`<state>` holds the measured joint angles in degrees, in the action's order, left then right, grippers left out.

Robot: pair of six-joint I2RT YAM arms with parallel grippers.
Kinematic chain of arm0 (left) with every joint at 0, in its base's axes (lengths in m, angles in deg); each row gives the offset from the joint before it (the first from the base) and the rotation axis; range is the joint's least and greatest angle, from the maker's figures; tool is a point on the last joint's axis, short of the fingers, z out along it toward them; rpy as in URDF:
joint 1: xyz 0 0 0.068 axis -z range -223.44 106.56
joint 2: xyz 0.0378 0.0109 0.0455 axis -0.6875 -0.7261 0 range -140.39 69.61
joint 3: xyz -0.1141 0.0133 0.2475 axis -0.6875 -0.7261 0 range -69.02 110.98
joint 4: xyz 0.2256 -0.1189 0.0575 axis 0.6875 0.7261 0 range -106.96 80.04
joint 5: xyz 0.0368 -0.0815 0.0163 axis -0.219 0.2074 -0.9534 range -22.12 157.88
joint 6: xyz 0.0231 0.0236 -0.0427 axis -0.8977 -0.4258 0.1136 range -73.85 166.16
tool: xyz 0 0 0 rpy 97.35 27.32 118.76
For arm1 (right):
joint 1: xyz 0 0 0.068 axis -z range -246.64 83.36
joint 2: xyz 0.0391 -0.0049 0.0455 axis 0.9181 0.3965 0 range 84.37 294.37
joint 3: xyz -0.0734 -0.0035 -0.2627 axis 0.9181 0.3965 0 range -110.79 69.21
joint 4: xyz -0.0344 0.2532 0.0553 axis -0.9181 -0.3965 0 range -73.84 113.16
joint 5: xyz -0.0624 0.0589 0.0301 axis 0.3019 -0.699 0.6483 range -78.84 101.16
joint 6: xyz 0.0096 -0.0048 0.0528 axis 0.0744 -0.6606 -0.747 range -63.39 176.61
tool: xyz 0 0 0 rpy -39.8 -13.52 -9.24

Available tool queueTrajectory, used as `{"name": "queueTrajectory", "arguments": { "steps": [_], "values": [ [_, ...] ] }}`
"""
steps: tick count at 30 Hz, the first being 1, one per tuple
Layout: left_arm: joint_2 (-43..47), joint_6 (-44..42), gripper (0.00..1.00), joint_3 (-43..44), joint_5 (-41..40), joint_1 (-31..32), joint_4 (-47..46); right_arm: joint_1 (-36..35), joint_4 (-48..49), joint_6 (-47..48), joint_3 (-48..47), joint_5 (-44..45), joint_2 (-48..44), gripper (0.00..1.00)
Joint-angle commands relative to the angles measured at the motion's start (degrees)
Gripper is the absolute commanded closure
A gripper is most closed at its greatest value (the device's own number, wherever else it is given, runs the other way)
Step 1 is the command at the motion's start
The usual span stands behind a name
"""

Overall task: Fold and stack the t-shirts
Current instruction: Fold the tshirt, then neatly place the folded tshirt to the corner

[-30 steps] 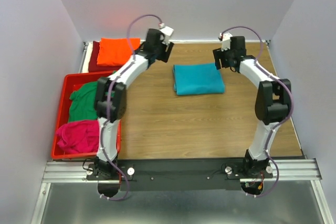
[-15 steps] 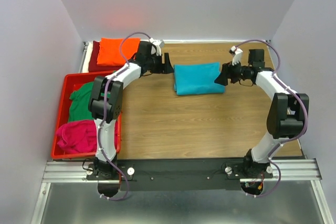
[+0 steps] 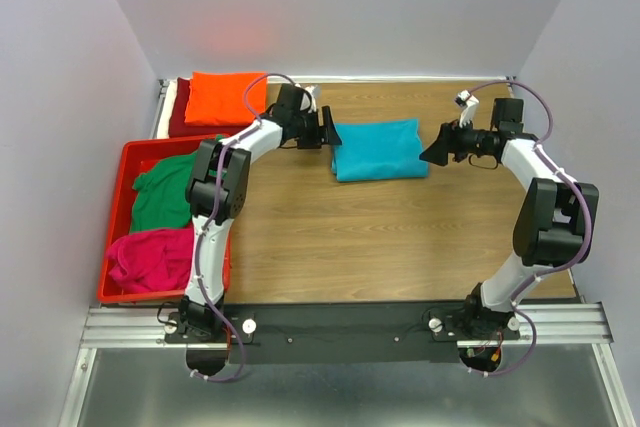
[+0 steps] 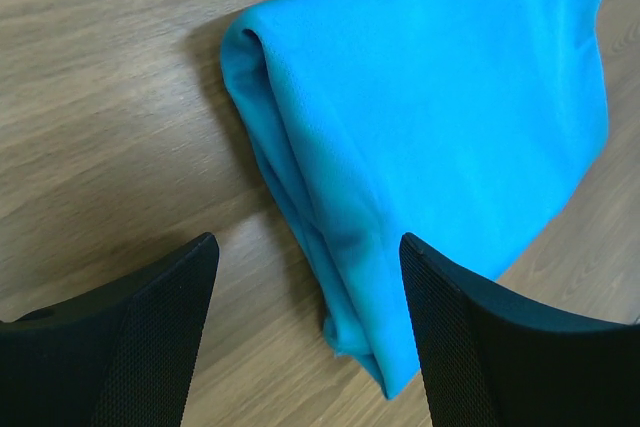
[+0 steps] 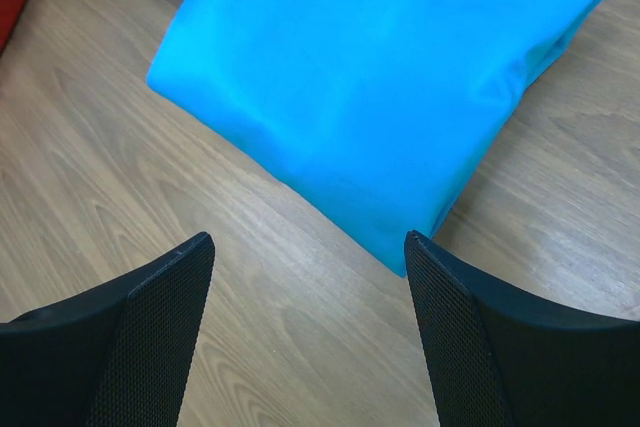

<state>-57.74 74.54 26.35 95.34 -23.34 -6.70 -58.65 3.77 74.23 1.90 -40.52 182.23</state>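
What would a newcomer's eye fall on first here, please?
The folded turquoise shirt lies on the table's far half, with the left gripper and right gripper, both open, facing it from either side. Next, the red crate at the left edge holds a green shirt and a magenta shirt.

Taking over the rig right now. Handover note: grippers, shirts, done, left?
The left gripper is open, empty, low at the turquoise shirt's left edge.
The right gripper is open, empty, at its right edge.
The turquoise shirt is folded, flat on the table.
Also done: orange shirt folded on the dark red shirt, far-left corner.
In the red crate, crumpled: green shirt and magenta shirt.
Left: stack the turquoise one, then fold and stack green and magenta.
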Motion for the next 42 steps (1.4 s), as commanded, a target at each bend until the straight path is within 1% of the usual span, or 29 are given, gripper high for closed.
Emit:
{"name": "queueTrajectory", "arguments": {
  "steps": [1,3,4,6,9,12,13,15,16,19,20,21,22,23,24,25,26,27,28,30,31,32,34,35,37,38,40,41,42],
  "values": [
    [-4.0,4.0,0.20,4.3,-4.0,1.5,5.1,1.0,-1.4,1.2,0.6,-4.0,-1.6,0.17],
    [-5.5,4.8,0.20,6.7,-6.6,2.6,8.2,1.2,-1.5,1.3,0.7,-4.4,-2.0,0.17],
    [-7.5,5.3,0.20,9.8,-7.9,2.9,11.5,1.2,-1.6,1.4,0.6,-4.7,-2.1,0.17],
    [-9.2,6.3,0.20,12.1,-7.9,3.7,13.9,1.3,-1.7,1.4,0.6,-4.9,-2.1,0.17],
    [-10.0,7.1,0.22,12.4,-6.7,4.8,14.1,1.7,-1.9,1.4,0.6,-5.4,-2.2,0.17],
    [-10.5,6.6,0.28,13.0,-7.1,6.5,14.8,2.2,-2.0,1.4,0.5,-6.1,-3.0,0.16],
    [-10.8,6.5,0.35,13.1,-7.1,6.8,14.9,2.4,-2.0,1.4,0.5,-6.3,-3.2,0.16],
    [-11.4,6.2,0.43,13.0,-7.9,7.3,15.3,2.9,-2.0,1.2,0.5,-7.1,-3.6,0.16],
    [-11.5,6.1,0.51,12.6,-7.3,7.4,14.9,3.1,-2.0,1.3,0.4,-7.4,-3.8,0.16],
    [-11.4,5.6,0.62,9.9,-2.9,7.2,10.9,3.9,-2.1,1.2,0.6,-8.0,-4.3,0.16],
    [-10.4,6.1,0.63,7.5,-0.4,7.1,7.0,4.2,-2.2,1.2,0.7,-8.4,-4.4,0.16],
    [-9.6,6.2,0.71,5.6,2.0,6.9,3.7,4.5,-2.2,1.2,0.7,-8.7,-4.5,0.16],
    [-8.6,7.3,0.76,3.4,4.9,6.6,-0.5,4.9,-2.3,1.1,0.8,-8.9,-4.6,0.16],
    [-6.8,8.9,0.82,-1.2,8.9,6.4,-8.8,5.2,-2.3,1.1,0.8,-9.3,-4.6,0.16],
    [-6.0,11.2,0.86,-2.7,10.1,5.8,-12.2,5.4,-2.4,1.0,0.9,-9.6,-4.5,0.16],
    [-5.5,11.4,0.93,-3.7,11.5,5.7,-15.2,5.7,-2.4,1.1,0.9,-9.8,-4.4,0.16],
    [-4.8,11.6,0.94,-4.1,12.2,5.6,-17.7,5.9,-2.5,1.1,0.8,-9.8,-4.3,0.17],
    [-4.2,10.6,1.00,-4.0,11.7,5.3,-17.9,6.1,-2.6,1.0,0.8,-9.9,-4.2,0.16],
    [-3.6,9.2,1.00,-3.8,11.0,5.2,-17.6,6.4,-2.7,1.1,0.8,-10.0,-4.0,0.16],
    [-1.4,4.7,1.00,-1.2,6.2,5.0,-11.1,6.6,-2.8,1.1,0.9,-10.5,-3.9,0.16],
    [-0.9,-1.6,1.00,0.5,3.4,5.0,-7.1,6.8,-2.9,1.3,0.9,-10.7,-4.0,0.16],
    [0.1,-4.7,1.00,4.4,-4.1,5.1,1.3,6.9,-3.0,1.2,0.8,-10.9,-4.0,0.16],
    [1.0,-10.9,1.00,7.6,-13.7,5.3,8.1,6.9,-3.2,1.4,0.7,-11.1,-4.0,0.16],
    [1.8,-14.8,1.00,8.7,-20.2,5.2,12.1,6.9,-3.3,1.5,0.7,-11.5,-4.0,0.16],
    [2.5,-18.6,1.00,9.3,-26.7,5.2,15.1,6.9,-3.5,1.7,0.6,-11.7,-3.9,0.17],
    [3.0,-21.6,1.00,8.7,-32.9,5.2,16.1,6.9,-3.5,1.9,0.6,-11.9,-3.9,0.16],
    [4.0,-24.2,1.00,8.0,-38.8,5.3,16.5,6.9,-3.7,1.9,0.6,-11.8,-3.8,0.16],
    [4.5,-26.1,1.00,8.0,-44.2,5.3,17.2,6.9,-3.8,2.1,0.5,-11.7,-3.8,0.16],
    [4.7,-27.0,1.00,7.8,-46.5,5.3,17.2,6.9,-4.0,2.1,0.5,-11.6,-3.7,0.16]
  ]
}}
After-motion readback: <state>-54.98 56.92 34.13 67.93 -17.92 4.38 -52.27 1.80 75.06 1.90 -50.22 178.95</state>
